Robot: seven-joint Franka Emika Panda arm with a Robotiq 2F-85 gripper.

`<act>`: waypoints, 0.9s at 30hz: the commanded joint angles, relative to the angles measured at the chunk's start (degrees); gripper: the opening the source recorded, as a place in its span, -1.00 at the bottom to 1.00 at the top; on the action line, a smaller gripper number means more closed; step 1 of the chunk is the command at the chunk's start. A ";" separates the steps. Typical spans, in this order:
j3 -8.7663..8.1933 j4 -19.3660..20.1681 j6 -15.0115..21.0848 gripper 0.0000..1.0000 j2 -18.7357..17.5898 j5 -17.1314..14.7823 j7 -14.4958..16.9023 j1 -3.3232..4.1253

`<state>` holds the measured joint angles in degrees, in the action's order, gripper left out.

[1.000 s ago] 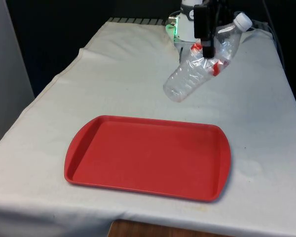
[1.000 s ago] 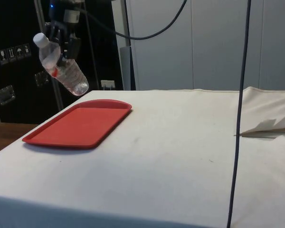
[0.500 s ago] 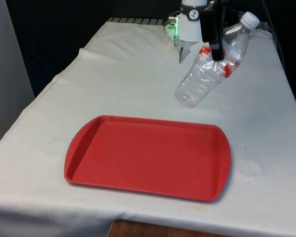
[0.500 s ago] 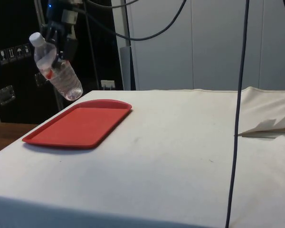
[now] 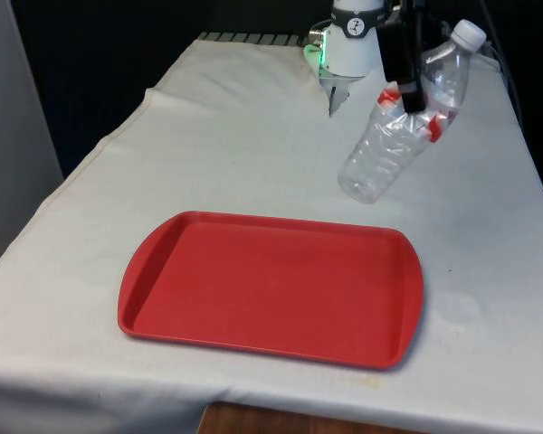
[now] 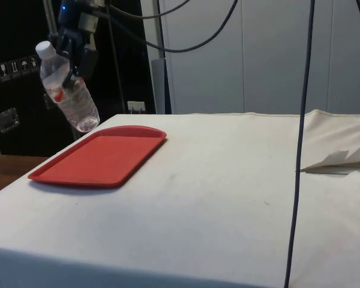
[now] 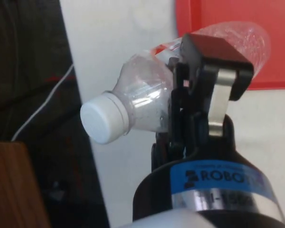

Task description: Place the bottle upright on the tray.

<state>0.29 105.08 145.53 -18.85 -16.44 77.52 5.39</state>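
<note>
While the table [image 5: 208, 154] is spread with a white cloth, its near half is taken up in the front view by a red tray [image 5: 271, 287], which is laid flat with its long side across the picture. In the side view the tray [image 6: 99, 157] is seen near the table's [image 6: 228, 180] far left corner, and nothing is resting on it.

Above the cloth, beyond the tray's far right corner in the front view, the arm is reached down from overhead, so that the black gripper [image 5: 407, 86] is hung well clear of the surface. In the side view the gripper [image 6: 75, 57] is seen high above the tray's left side, with cables trailed up behind it.

A clear plastic bottle [image 5: 407, 117] is clamped between the fingers about its middle, where a red label is wrapped. It is held in the air, tilted: its white cap is pointed up and towards the front view's right, and its base is angled down towards the tray without touching it. In the side view the bottle [image 6: 66, 90] is leaned with the cap uppermost and the base lowest, apart from the tray below. In the wrist view the bottle [image 7: 142, 102] is pinched by the fingers [image 7: 206, 66], with the cap standing out to one side.
</note>
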 commanded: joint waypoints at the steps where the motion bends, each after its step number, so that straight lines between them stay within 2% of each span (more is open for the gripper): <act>1: 0.63 -0.46 -0.29 -0.33 -0.29 -1.26 1.38 -0.34; 7: 0.63 -0.80 -0.92 -0.33 -0.80 -5.21 5.90 -0.34; 8: 0.00 -0.29 -0.57 -0.33 -0.57 -4.81 5.50 0.00; 9: 0.63 -0.97 -1.09 -0.33 -0.92 -5.79 6.59 -0.34; 13: 0.46 -2.06 -1.95 -0.33 -1.66 -8.02 9.63 -0.46; 14: 0.40 -2.29 -2.06 -0.33 -1.83 -8.37 10.14 -0.46; 15: -0.06 -1.66 -1.66 -0.33 -1.49 -7.62 9.11 -0.06; 16: 0.40 -2.52 -2.18 -0.33 -1.95 -8.71 10.66 -0.46; 18: 0.17 -3.15 -2.92 -0.33 -2.41 -9.63 12.26 -0.52; 23: 0.00 -3.90 -3.95 -0.33 -3.04 -10.49 14.44 -0.74; 24: -0.34 -3.50 -3.61 -0.33 -2.75 -10.08 13.69 -0.40; 25: -0.06 -4.01 -4.18 -0.33 -3.15 -10.66 14.90 -0.80; 27: -0.23 -4.18 -4.53 -0.33 -3.38 -10.89 15.76 -0.86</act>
<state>-0.34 101.24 141.12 -22.06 -27.10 93.05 4.87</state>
